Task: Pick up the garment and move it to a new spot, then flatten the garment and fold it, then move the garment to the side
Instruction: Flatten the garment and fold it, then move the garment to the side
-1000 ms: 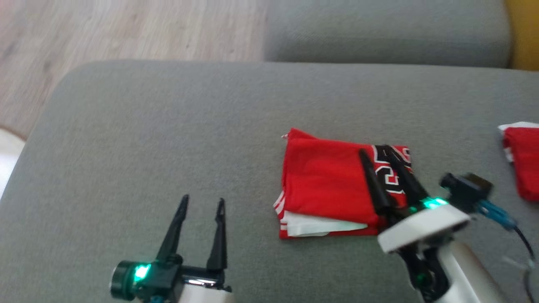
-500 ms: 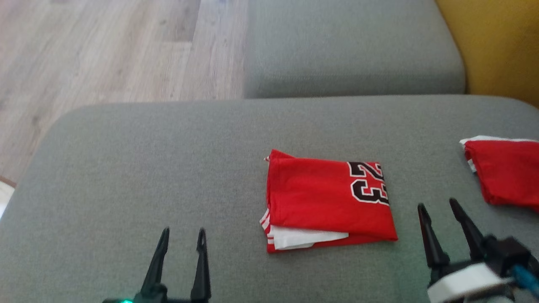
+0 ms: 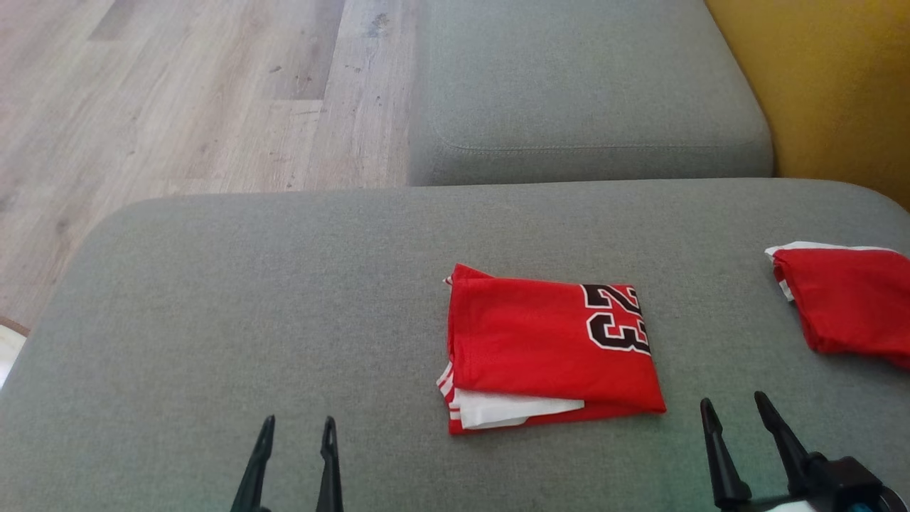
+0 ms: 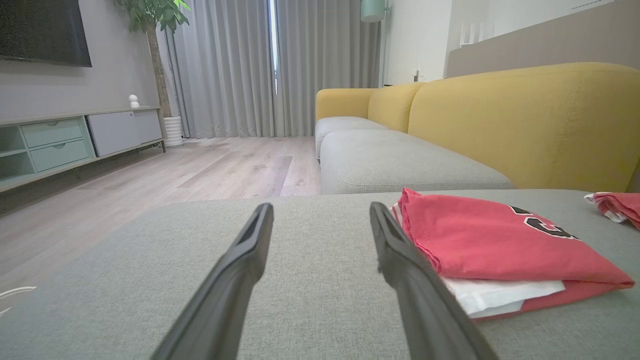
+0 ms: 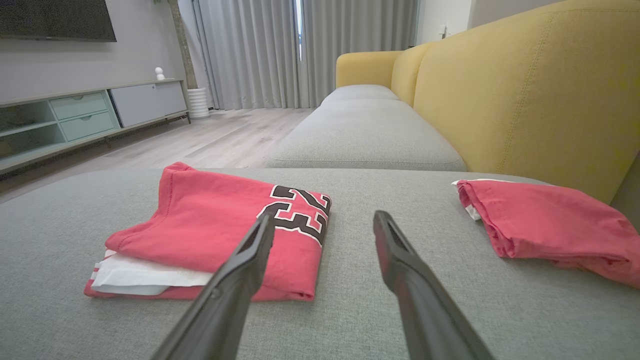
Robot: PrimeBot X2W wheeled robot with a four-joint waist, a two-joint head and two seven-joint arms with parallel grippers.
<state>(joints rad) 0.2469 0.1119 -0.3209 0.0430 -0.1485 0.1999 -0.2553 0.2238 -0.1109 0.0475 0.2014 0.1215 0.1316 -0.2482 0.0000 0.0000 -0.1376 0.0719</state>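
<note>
Rightward, second red garment (image 3: 846,306); folded jersey (image 3: 526,341) central.

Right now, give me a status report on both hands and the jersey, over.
Left hand open, empty. Right hand open, empty. Red jersey folded on grey cushion, untouched. Second red garment lies apart, to its right.

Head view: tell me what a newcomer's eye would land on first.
The folded red jersey with a black 23 jumps out, lying in the middle of the grey fabric cushion. A second folded red garment sits at the cushion's right edge. The left claw and right claw rise open from the bottom edge, touching neither.
</note>
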